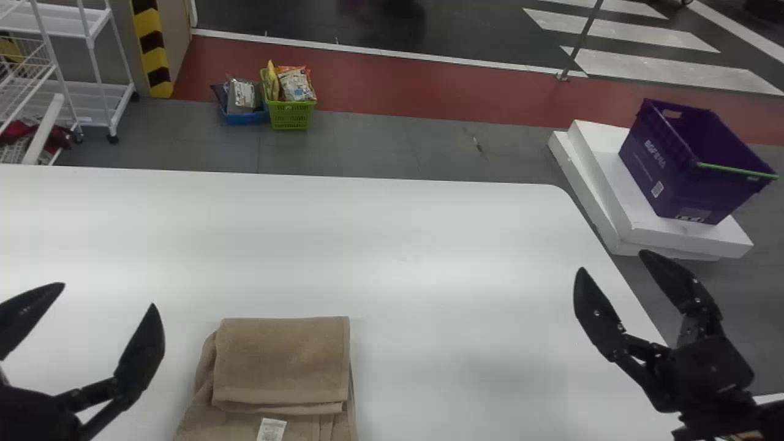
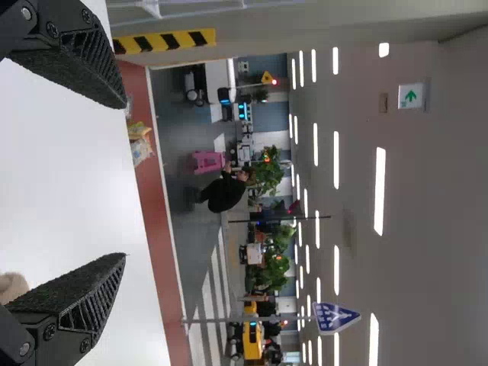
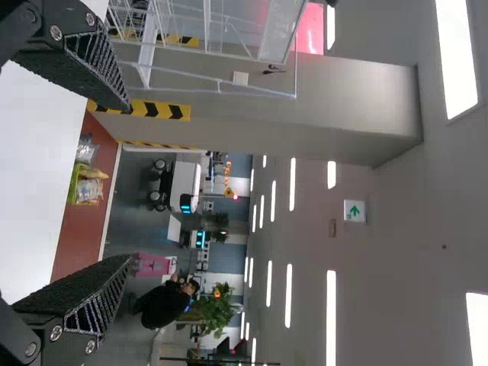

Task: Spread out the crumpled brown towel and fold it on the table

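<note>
The brown towel (image 1: 282,361) lies folded in layers near the table's front edge in the head view, a smaller folded flap on top and a white tag (image 1: 271,429) below it. To its left, my left gripper (image 1: 109,295) stands open above the white table (image 1: 429,245), apart from the cloth. My right gripper (image 1: 609,262) is held open over the table's right edge, well away from the towel. In the left wrist view the left gripper (image 2: 122,179) has its fingers wide apart, with a bit of towel (image 2: 12,287) beside them. The right gripper (image 3: 130,181) is likewise empty in its wrist view.
Beyond the table's right edge, a purple crate (image 1: 680,165) rests on white slabs (image 1: 649,236) on the floor. Behind the table stand a green basket (image 1: 290,115) and a blue one (image 1: 245,117) with packages. A white wire rack (image 1: 92,92) is at the far left.
</note>
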{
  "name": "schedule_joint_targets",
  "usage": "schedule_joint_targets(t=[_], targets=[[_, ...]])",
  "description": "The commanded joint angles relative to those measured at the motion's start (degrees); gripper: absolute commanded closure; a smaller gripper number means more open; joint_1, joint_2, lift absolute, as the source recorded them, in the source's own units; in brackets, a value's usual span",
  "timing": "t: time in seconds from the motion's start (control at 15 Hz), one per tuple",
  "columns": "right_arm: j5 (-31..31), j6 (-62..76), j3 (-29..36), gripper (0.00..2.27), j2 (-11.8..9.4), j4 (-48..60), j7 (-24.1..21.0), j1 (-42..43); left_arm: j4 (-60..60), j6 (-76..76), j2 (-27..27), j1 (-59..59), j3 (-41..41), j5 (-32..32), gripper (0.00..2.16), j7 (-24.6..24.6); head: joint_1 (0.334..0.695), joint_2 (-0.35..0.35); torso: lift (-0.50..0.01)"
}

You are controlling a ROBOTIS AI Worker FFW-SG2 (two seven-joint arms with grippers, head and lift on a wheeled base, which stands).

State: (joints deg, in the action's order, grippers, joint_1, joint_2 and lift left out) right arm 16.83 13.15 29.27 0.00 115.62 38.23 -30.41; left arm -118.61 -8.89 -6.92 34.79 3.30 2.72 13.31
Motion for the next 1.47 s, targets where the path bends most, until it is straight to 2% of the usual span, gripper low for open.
schedule_joint_targets(t=[0.0,0.27,0.8,1.0,1.13,1.4], targets=[[0.4,-0.5,2.5,0.12,0.1,-0.7,0.0,1.0,-0.3,1.5,0.1,-0.9,5.7,1.3,0.12,0.9,0.695,-0.219,-0.127],[0.7,-0.5,6.7,0.12,0.1,-2.1,0.1,1.8,-1.8,3.7,0.3,-0.4,11.7,3.5,0.12,2.8,0.695,-0.172,-0.127],[2.1,-2.9,16.8,0.12,0.1,-0.7,0.1,-0.4,-2.2,5.3,1.4,2.8,22.0,5.8,0.11,4.4,0.695,-0.163,-0.127],[5.4,-5.9,22.1,0.12,0.1,-2.2,0.3,-0.4,-2.3,6.7,2.3,3.3,26.0,7.0,0.12,6.2,0.695,-0.171,-0.127],[6.8,-6.3,24.3,0.12,0.1,-3.8,1.1,0.3,-2.3,7.8,3.2,3.4,28.4,11.2,0.12,9.3,0.695,-0.191,-0.127],[7.2,-9.4,28.3,0.12,0.1,-8.1,0.7,2.6,-0.9,8.3,3.9,4.1,30.2,13.1,0.12,10.7,0.695,-0.243,-0.127]])
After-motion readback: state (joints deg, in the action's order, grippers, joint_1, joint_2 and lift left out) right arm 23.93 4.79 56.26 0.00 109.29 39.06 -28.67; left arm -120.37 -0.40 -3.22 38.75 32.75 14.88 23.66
